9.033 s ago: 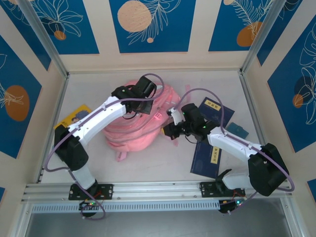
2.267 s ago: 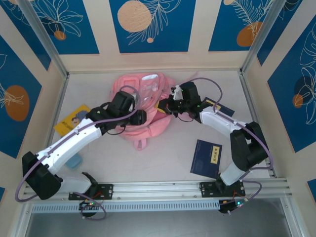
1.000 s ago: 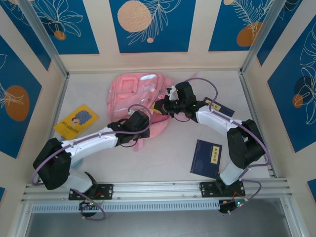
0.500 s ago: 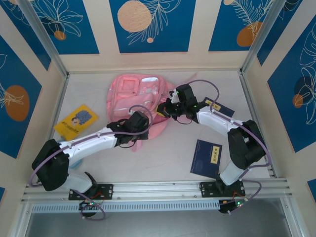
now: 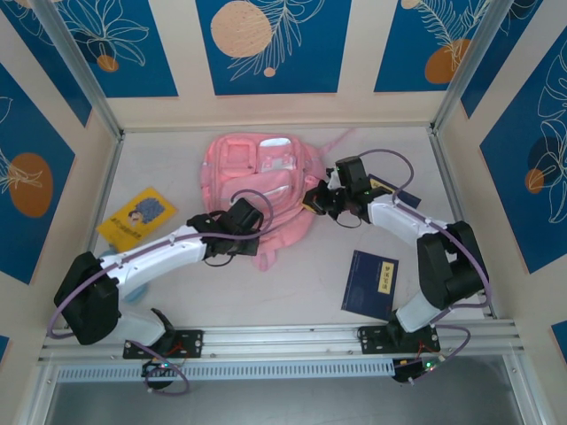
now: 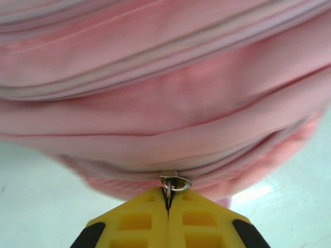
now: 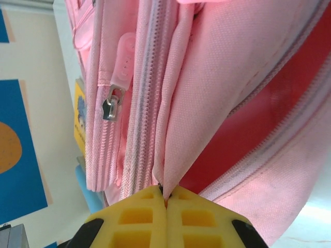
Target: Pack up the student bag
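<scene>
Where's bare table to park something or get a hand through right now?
Free: near strip between the left arm and the blue booklet; far-left corner behind the yellow book; far-right corner beyond the right arm. Crowded: around the student bag, with the left hand and right hand shut on it.

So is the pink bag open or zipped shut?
The bag is partly open: by the right gripper, pinching its edge, a gap shows red inside. The left gripper holds a zip pull.

The student bag [image 5: 257,190], a soft pink fabric backpack, lies flat on the desk [image 5: 301,288] toward its far middle, front pockets up, one strap [image 5: 337,138] trailing far-right. Its main zip gapes, showing darker red lining [image 7: 243,134].
</scene>
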You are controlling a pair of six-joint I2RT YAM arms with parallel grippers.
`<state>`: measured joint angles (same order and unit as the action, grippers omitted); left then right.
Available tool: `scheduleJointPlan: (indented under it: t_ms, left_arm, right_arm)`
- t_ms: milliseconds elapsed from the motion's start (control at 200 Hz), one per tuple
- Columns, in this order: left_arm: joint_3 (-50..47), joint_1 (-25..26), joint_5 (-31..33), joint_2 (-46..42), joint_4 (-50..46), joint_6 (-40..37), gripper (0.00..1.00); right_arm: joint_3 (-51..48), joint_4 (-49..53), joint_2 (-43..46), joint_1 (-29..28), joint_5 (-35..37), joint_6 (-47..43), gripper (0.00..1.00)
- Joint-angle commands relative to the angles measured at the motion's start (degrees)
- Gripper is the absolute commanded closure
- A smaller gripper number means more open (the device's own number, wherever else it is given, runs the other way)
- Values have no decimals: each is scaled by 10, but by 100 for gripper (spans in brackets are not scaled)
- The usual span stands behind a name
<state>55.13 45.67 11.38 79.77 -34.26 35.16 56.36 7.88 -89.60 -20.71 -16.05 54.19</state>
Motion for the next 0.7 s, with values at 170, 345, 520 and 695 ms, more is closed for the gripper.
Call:
scheduleJointPlan:
  t_ms: [170,345,520,695]
  left_arm:
    - [7,-22,20,5,-27,-46,100]
    - [34,-17,-62,4,41,-85,100]
    - [76,7,-124,19,68,-111,100]
    - [103,30,-151,48,87,-118,100]
  right_arm:
    - [-36,1,39,69,-50,-15,100]
    - [-68,6,65,64,-62,31,51]
    - [-85,80,119,50,-14,90,45]
    - [-82,126,156,12,21,136,43]
